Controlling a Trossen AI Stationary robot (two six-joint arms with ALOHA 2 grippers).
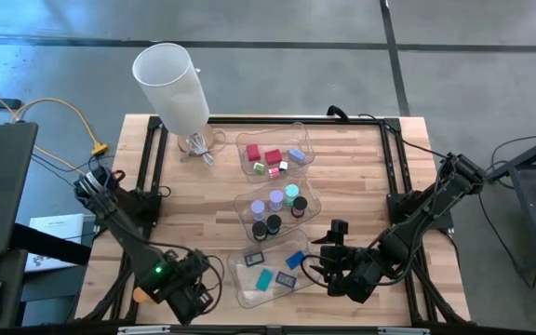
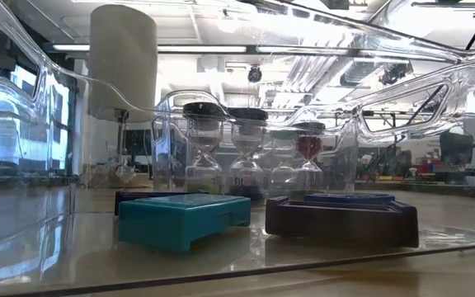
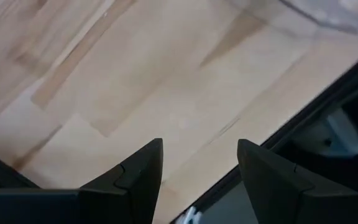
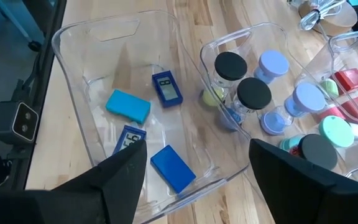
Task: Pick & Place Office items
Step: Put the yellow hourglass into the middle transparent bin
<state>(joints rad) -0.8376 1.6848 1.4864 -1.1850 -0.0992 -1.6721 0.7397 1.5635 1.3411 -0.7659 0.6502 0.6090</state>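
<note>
The flat office items (image 4: pixel 166 168) lie in the nearest clear tray (image 4: pixel 79 43), just ahead of the right gripper (image 4: pixel 194 171), whose fingers stand apart, empty. The left gripper (image 3: pixel 197 168), likewise released, hovers over bare wooden table (image 3: pixel 166 93) near its edge.

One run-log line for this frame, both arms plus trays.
left gripper: jaws open, empty, over bare table | right gripper: jaws open, empty, at near tray | flat rectangles in near tray

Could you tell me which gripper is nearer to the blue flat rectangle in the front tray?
Right. The right gripper sits just beside the blue flat rectangle; the left gripper waits across the front tray.
</note>
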